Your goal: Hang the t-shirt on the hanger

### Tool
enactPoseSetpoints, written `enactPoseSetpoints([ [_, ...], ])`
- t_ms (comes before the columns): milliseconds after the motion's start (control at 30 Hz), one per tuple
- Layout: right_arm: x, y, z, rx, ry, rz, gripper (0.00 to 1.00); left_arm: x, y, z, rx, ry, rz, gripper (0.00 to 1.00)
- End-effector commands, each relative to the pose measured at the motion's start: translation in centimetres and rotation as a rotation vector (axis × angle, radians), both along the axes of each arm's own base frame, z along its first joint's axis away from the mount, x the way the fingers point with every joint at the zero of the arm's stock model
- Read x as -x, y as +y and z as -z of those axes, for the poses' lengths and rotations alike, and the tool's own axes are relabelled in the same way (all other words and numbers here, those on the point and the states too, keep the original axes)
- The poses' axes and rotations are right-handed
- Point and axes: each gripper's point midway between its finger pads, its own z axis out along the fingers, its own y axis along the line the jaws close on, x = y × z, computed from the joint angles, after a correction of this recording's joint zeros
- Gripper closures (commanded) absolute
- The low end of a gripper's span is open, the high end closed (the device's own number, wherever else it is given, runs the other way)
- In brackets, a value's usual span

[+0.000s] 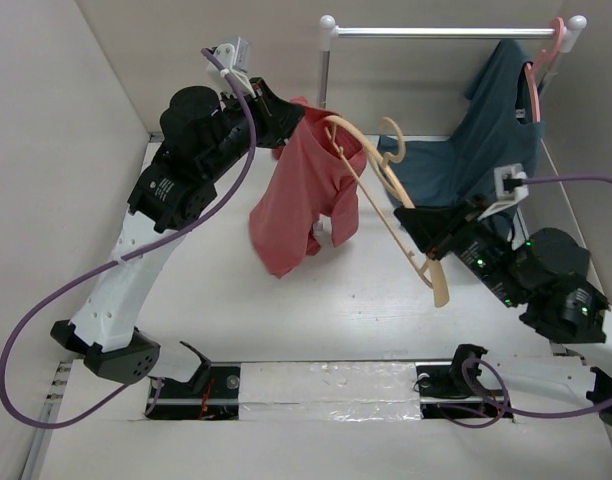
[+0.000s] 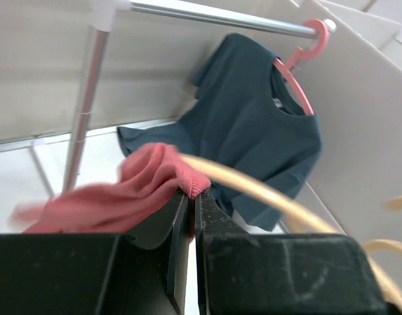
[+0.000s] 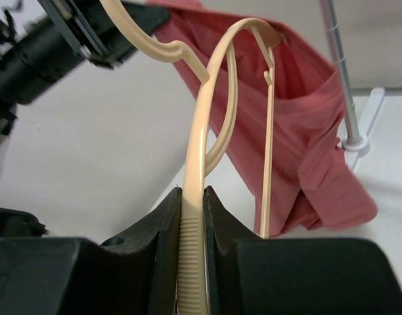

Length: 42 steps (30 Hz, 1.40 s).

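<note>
A red t-shirt (image 1: 304, 195) hangs in the air above the table. My left gripper (image 1: 286, 125) is shut on its ribbed collar (image 2: 194, 180). The tan hanger (image 1: 386, 205) slants from the shirt's neck down to the right. Its upper arm is inside the shirt's neck opening (image 3: 270, 49), and its hook (image 1: 394, 140) sticks out toward the back. My right gripper (image 1: 414, 232) is shut on the hanger's lower arm, at the ridged part (image 3: 192, 236). The lower tip (image 1: 441, 295) pokes past the fingers.
A dark blue t-shirt (image 1: 476, 150) hangs on a pink hanger (image 1: 546, 55) from a metal rail (image 1: 446, 33) at the back right. The rail's post (image 1: 324, 80) stands just behind the red shirt. White walls close in on the left and right.
</note>
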Motion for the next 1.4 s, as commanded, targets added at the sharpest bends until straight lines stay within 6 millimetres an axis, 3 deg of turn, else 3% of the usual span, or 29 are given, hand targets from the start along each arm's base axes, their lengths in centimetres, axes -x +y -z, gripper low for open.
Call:
enactPoseSetpoints([
  [0, -0.4, 3.1, 0.0, -0.011, -0.034, -0.066, 1.00, 2.0, -1.0, -4.3, 0.091, -0.117, 0.105, 1.00],
  [100, 0.3, 4.0, 0.4, -0.006, -0.029, -0.124, 1.00, 1.6, -1.0, -4.0, 0.083, -0.101, 0.093, 1.00],
  [400, 3.8, 2.9, -0.8, -0.005, -0.078, -0.267, 1.00, 1.0, -0.1, -3.0, 0.051, -0.073, 0.034, 1.00],
  [533, 5.3, 1.5, -2.1, 0.002, -0.108, -0.302, 1.00, 1.0, 0.1, -2.8, 0.032, -0.064, 0.026, 1.00],
  [800, 6.9, 4.3, -1.1, 0.037, -0.117, -0.470, 1.00, 1.0, -1.9, -0.2, -0.019, 0.020, 0.118, 1.00],
  [1000, 6.3, 5.5, -0.1, 0.065, -0.112, -0.531, 1.00, 2.2, -2.9, 0.1, -0.039, 0.024, 0.213, 1.00],
  [1033, 5.4, 5.5, 0.6, 0.072, -0.099, -0.516, 1.00, 2.5, -3.1, 0.1, -0.037, 0.021, 0.229, 1.00],
  [1100, 5.7, 5.2, -0.1, 0.036, -0.124, -0.539, 1.00, 3.4, -3.4, -0.2, -0.039, 0.006, 0.279, 1.00],
  [1200, 4.2, 4.0, 0.1, 0.017, -0.122, -0.493, 1.00, 4.3, -2.8, -0.6, -0.026, -0.016, 0.279, 1.00],
  [1333, 1.6, 2.9, 1.8, 0.009, -0.052, -0.456, 1.00, 5.6, -2.2, 0.0, -0.009, -0.014, 0.311, 1.00],
  [1367, 2.1, 3.2, 2.5, 0.013, -0.032, -0.521, 1.00, 6.2, -2.2, 0.0, -0.007, -0.014, 0.331, 1.00],
])
